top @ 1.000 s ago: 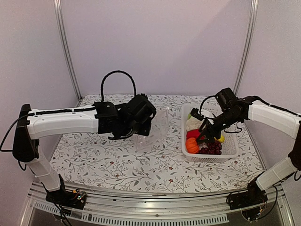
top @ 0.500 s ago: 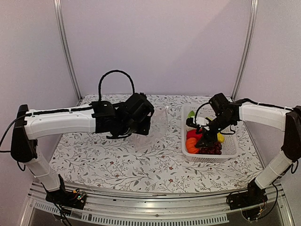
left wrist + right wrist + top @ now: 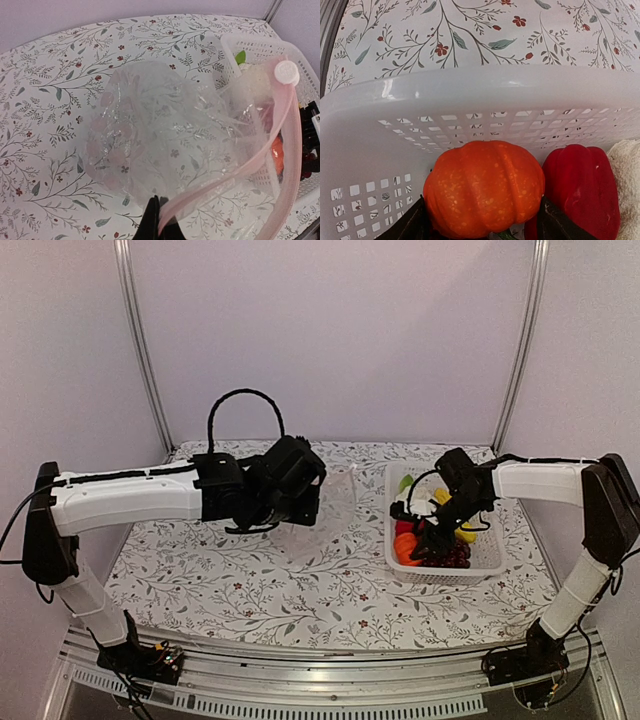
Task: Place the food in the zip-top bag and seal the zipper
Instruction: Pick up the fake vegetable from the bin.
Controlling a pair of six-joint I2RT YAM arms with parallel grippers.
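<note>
My left gripper (image 3: 303, 515) is shut on the clear crinkly zip-top bag (image 3: 337, 502), pinching it at the end of the pink zipper (image 3: 235, 187) and holding it up off the table with its mouth towards the basket. The gripper (image 3: 156, 220) and the bag (image 3: 150, 130) also show in the left wrist view. The zipper's white slider (image 3: 286, 73) sits at the far end. My right gripper (image 3: 430, 538) is down in the basket, jaws open on either side of the orange pumpkin (image 3: 485, 187). The red pepper (image 3: 580, 190) and white cauliflower (image 3: 626, 185) lie beside it. Dark grapes (image 3: 455, 556) lie in the basket's near corner.
The white mesh basket (image 3: 447, 578) stands on the flowered tablecloth at the right, its near wall (image 3: 470, 100) just beyond the pumpkin. A green piece (image 3: 405, 483) and a yellow piece (image 3: 466, 535) are in it too. Metal frame posts stand at the back corners.
My right gripper has moved left and down inside the basket until its jaws straddle the pumpkin. My left gripper has kept the bag where it was.
</note>
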